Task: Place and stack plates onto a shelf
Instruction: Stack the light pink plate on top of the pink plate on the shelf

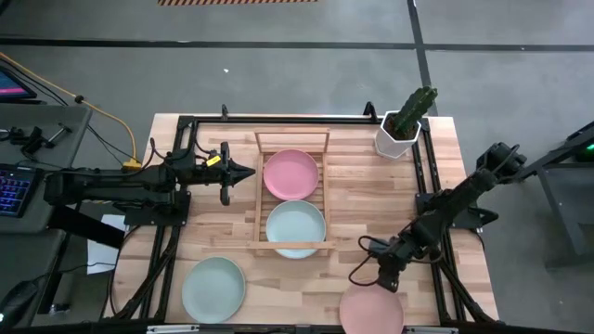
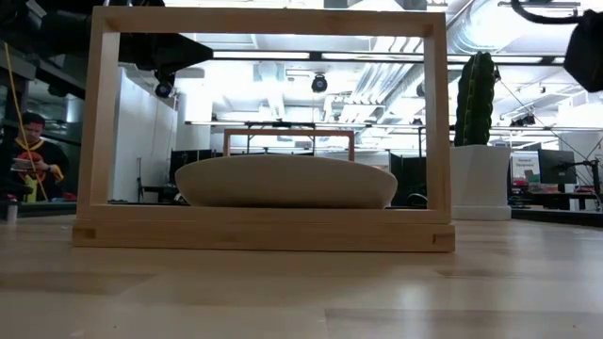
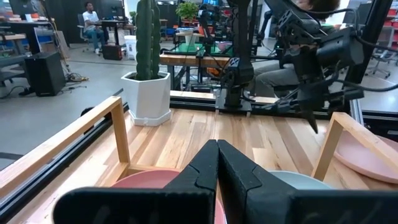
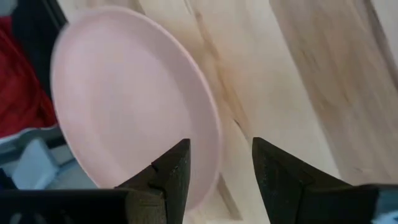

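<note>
Pink plate [image 1: 290,173], mint plate [image 1: 295,224], green cactus [image 1: 417,108].

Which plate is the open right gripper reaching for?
The pink plate at the table's front edge, right of the shelf. The right gripper hovers at its rim; the other pink plate lies on the shelf.

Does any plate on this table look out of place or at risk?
Yes. The round pink plate by the open right gripper hangs over the wooden table's near edge, so it might tip off.

No readable text, labels, brands or numbers on the plates.
</note>
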`<state>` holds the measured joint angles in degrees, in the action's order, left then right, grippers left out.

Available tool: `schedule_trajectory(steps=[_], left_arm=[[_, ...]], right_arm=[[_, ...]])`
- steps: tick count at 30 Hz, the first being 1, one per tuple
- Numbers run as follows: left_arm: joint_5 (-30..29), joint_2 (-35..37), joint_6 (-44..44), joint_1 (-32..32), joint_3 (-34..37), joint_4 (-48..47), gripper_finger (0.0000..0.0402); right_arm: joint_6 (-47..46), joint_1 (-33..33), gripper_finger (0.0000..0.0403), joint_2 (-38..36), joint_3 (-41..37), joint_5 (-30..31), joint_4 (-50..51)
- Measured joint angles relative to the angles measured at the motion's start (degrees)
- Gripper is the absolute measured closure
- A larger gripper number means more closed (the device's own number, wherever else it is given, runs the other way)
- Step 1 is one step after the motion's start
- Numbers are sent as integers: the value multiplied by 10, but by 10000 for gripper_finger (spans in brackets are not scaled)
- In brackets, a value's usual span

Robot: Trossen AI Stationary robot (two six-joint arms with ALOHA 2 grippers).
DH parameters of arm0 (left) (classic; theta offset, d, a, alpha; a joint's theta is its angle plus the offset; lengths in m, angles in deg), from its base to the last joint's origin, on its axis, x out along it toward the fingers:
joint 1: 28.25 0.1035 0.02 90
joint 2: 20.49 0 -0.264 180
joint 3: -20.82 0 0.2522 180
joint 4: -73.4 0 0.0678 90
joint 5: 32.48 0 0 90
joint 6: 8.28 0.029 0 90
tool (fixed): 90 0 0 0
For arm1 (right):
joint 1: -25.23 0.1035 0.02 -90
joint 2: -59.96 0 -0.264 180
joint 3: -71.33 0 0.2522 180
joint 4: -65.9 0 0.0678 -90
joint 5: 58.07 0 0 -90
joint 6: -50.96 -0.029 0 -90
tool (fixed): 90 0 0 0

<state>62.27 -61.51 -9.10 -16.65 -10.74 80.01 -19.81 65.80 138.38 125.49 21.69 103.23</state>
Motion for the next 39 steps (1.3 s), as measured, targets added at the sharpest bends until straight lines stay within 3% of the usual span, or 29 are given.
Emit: schedule_trajectory(steps=[4,11,26,39], left_arm=[[0,0,0,0,0,0,401],[0,0,0,0,0,0,402],[0,0,0,0,0,0,402],[0,0,0,0,0,-1,402]], right_arm=[[-1,1,250,16,0,9,-23],[6,1,250,52,0,-26,-57],[7,6,250,58,0,-18,-55],[22,16,252,109,0,-32,-80]])
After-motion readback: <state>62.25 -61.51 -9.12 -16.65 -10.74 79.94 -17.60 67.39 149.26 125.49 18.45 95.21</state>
